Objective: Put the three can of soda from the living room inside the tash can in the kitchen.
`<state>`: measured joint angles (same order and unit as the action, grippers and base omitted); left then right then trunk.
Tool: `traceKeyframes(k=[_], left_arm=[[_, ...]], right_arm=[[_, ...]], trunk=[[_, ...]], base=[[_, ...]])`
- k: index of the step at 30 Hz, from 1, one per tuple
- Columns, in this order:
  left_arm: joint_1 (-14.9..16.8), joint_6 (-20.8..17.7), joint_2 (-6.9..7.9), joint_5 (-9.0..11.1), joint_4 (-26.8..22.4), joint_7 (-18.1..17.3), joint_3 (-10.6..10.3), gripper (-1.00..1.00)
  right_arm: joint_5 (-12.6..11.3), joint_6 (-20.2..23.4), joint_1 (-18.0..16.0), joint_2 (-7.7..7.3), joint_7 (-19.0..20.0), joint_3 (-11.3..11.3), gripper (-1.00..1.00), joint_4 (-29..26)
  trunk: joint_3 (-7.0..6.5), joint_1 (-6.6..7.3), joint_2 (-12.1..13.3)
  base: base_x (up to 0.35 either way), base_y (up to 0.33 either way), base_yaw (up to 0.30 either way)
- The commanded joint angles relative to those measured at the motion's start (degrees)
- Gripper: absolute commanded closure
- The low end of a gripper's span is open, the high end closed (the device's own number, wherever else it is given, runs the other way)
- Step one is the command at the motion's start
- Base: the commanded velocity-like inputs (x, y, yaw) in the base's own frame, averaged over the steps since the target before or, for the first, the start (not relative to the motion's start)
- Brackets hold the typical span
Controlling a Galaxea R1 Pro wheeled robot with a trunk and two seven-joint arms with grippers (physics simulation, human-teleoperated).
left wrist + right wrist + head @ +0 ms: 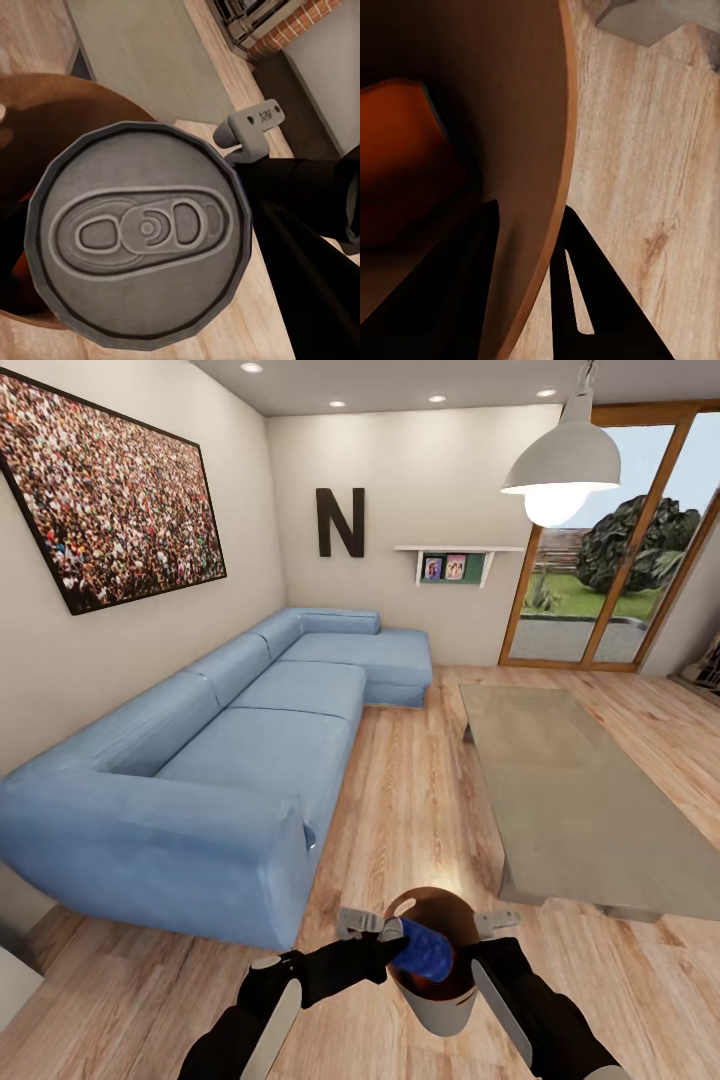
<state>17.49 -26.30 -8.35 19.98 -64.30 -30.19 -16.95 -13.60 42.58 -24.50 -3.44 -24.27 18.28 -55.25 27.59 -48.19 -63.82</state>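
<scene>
Living room, light wood plank floor [400,800]. Far left: black-framed crowd picture [110,500] on the wall, long blue sectional sofa [240,760] beneath it running toward the corner. Low in the head view, the left gripper [385,932] reaches in from the left, fingers closed around a cylindrical soda can [425,952] that renders blue there (odd; shading, or the simulator's tint) and lies tilted over the mouth of the small round tapered bin, pale grey outside and tan-brown inside [445,1015]. In the left wrist view the can's flat silver-grey top with pull tab [142,232] faces the camera, the brown bin interior behind it. Just right of the bin, the right gripper [480,945] pinches the bin wall: the right wrist view has one dark finger [457,300] inside the brown rim and one outside, over the floor. An orange can [397,172] already lies inside. Further right: long low grey table [570,800], white pendant lamp [560,465], glass doors with a wood frame [610,540]. Handling judgement: the can is light, rigid but dentable, smooth-sided and likely slippery, so hold across mid-body. The bin seems light and stiff; held by one rim wall it may tip.
</scene>
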Motion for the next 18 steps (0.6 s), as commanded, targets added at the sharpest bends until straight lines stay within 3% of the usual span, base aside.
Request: traceKeyframes(k=[1,6,7,11,18], left_arm=[[0.00,0.02,0.00,-0.05,-0.02,0.05,0.04,1.00],[0.00,0.02,0.01,-0.08,-0.02,0.62,0.13,1.00],[0.00,0.07,0.01,-0.04,-0.03,3.70,0.15,1.00],[0.00,1.88,0.00,0.12,-0.06,9.70,0.12,1.00],[0.00,3.89,0.00,0.23,-0.02,12.88,0.08,1.00]], right_arm=[[0.24,-0.04,-0.02,0.04,0.10,0.00,1.00,-0.03],[0.24,-0.04,-0.02,0.08,0.10,0.00,1.00,-0.03],[0.24,-0.04,-0.02,0.13,0.10,0.00,1.00,-0.03],[0.24,-0.04,-0.02,0.29,0.10,0.00,1.00,-0.03],[0.25,-0.04,-0.02,0.46,0.10,0.00,1.00,-0.03]], trunk=[[-0.01,0.00,0.00],[-0.01,0.00,0.00],[-0.01,0.00,0.00],[-0.01,0.00,0.00],[-0.01,0.00,0.00]], base=[[0.000,0.000,0.000],[0.000,0.000,0.000],[0.000,0.000,0.000],[0.000,0.000,0.000],[0.000,0.000,0.000]])
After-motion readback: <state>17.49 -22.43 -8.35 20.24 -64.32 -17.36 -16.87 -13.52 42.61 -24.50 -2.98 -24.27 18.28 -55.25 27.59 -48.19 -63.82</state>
